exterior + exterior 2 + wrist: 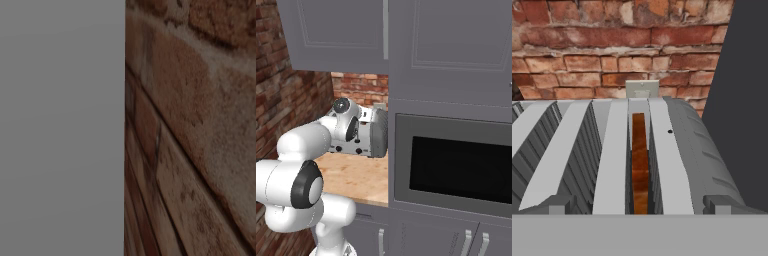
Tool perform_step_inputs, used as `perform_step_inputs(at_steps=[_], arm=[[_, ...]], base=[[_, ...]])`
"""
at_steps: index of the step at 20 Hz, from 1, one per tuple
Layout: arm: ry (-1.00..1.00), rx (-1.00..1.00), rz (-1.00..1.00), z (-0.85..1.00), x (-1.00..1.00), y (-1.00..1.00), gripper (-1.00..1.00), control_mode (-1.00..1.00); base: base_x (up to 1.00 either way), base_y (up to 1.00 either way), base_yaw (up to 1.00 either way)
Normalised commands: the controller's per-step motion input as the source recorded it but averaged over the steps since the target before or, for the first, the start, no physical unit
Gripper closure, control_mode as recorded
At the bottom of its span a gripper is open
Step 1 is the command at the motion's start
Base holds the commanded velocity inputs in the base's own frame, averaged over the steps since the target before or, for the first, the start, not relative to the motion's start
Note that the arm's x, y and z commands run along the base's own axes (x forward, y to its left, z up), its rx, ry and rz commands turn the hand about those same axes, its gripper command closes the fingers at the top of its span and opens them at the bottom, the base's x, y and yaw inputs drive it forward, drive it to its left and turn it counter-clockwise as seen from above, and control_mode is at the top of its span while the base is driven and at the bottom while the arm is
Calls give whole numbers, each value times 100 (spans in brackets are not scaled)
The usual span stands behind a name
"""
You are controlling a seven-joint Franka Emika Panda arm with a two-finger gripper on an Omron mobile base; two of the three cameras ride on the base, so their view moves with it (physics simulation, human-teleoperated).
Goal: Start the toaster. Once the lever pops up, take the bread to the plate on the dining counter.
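Left of the toaster [682,150]: red brick wall [587,50], running on behind it, with a wooden counter [356,175] underneath. On top of the toaster, from the left: empty slots between pale ribs, then the bread [639,160], standing on edge deep in the slot right of centre, brown crust uppermost, sunk below the ribs. Straight behind the toaster, on the wall: a pale outlet [642,89]. Directly above the toaster, near its front edge: the gripper [639,207], looking down along the slots, jaws spread to their widest, one tip off to each side of the bread's slot, nothing held and nothing touched. Right of the toaster: a dark cabinet side [747,100], and further right a built-in oven [456,170] with a black window under grey cupboards. Judged as the first step, starting the toaster, with the lift-out and the trip to the plate on the dining counter yet to come. No lever to be made out from above, so cannot tell whether down or up. Next move calls for finding that lever on the toaster's end face, coming down beside it and pressing it fully down, then waiting for the pop before reaching into the slot. Worth minding: narrow slot, thin slice, so a squared-up approach over the crust later.
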Motion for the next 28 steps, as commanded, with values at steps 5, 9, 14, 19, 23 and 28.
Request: perform_step_inputs(at_steps=[5, 9, 14, 19, 23, 28], arm=[[0, 0, 0, 0, 0, 0, -100, -100], [0, 0, 0, 0, 0, 0, -100, -100], [0, 0, 0, 0, 0, 0, -100, -100], [0, 0, 0, 0, 0, 0, -100, -100], [0, 0, 0, 0, 0, 0, -100, -100], [0, 0, 0, 0, 0, 0, -100, -100]], base=[[0, 0, 0], [0, 0, 0], [0, 0, 0], [0, 0, 0], [0, 0, 0], [0, 0, 0]])
